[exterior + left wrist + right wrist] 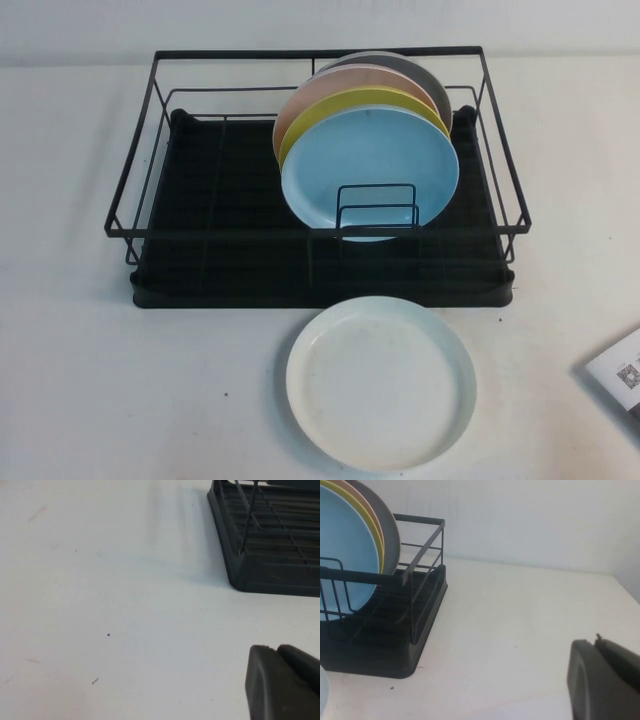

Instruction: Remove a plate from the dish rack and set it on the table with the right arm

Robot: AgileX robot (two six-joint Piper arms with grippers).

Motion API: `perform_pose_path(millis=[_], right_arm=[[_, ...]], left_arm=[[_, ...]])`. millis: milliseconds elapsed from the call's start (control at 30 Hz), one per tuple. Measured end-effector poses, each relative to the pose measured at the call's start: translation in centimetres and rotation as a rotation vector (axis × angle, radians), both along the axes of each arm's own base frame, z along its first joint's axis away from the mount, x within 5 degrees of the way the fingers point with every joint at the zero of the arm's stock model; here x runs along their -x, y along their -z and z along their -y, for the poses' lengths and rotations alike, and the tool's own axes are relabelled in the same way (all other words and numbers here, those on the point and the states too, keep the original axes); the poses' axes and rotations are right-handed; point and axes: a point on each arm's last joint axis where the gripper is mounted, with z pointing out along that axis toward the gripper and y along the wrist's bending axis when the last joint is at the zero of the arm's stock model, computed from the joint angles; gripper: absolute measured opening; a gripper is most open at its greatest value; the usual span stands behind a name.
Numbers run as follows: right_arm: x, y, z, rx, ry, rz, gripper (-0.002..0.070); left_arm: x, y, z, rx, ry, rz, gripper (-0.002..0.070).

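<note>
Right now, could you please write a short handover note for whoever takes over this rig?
Right gripper: jaws shut, empty, pulled back over bare table to the right of the dish rack.
Left gripper: parked off the rack's left corner, holding nothing.
White plate: flat on the table in front of the rack, untouched.
Blue plate, yellow, pink and dark ones stand in the rack.
Done: plate is out and placed. Left: nothing obvious.

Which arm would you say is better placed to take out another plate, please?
Right, probably: the right gripper, shut and empty, faces the rack end holding the plates; the left gripper sees only the empty end.
</note>
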Motion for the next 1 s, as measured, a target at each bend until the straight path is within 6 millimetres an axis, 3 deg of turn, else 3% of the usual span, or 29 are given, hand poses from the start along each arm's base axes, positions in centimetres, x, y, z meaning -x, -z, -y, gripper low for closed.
perform_pose_path(millis=[400, 733, 1000], right_arm=[[0.0, 0.0, 0.0, -0.028, -0.004, -0.007, -0.0018], [0.4, 2.3, 0.0, -0.044, 0.007, -0.262, -0.0018], [0.4, 2.4, 0.0, -0.048, 0.008, -0.283, -0.0018]], left_arm=[[0.0, 0.0, 0.0, 0.000, 0.000, 0.000, -0.0004], [0.0, 0.0, 0.0, 0.000, 0.000, 0.000, -0.0004], [0.0, 0.0, 0.0, 0.000, 0.000, 0.000, -0.0004]])
